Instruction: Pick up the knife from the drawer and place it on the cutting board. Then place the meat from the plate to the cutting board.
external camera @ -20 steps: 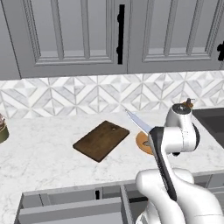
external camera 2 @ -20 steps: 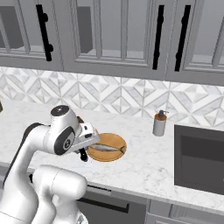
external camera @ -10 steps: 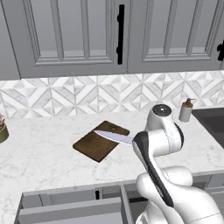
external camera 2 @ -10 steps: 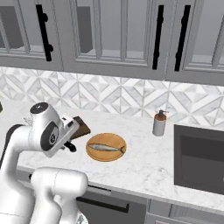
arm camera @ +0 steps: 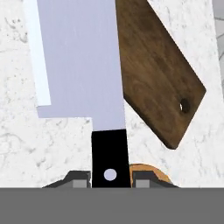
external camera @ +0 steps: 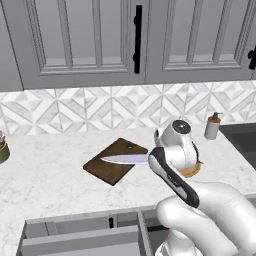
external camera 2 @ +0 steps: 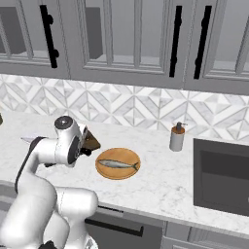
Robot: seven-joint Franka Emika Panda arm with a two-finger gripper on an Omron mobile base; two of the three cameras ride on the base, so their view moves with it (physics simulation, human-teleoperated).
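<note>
Cutting board (external camera: 118, 160), frame centre, lies bare on the counter. Knife (external camera: 125, 159) hangs above it, blade pointing left, its black handle clamped in the gripper (arm camera: 110, 178). Risk: a high release could bounce it off the board.

Soap dispenser (external camera 2: 177, 137) upright on marble counter (external camera 2: 160, 185), beside dark sink (external camera 2: 221, 179); grey cabinets (external camera: 95, 40) above.

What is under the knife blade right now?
The cutting board lies under the knife, blade across its near half. The hand view's blade covers part of the board and counter.
</note>
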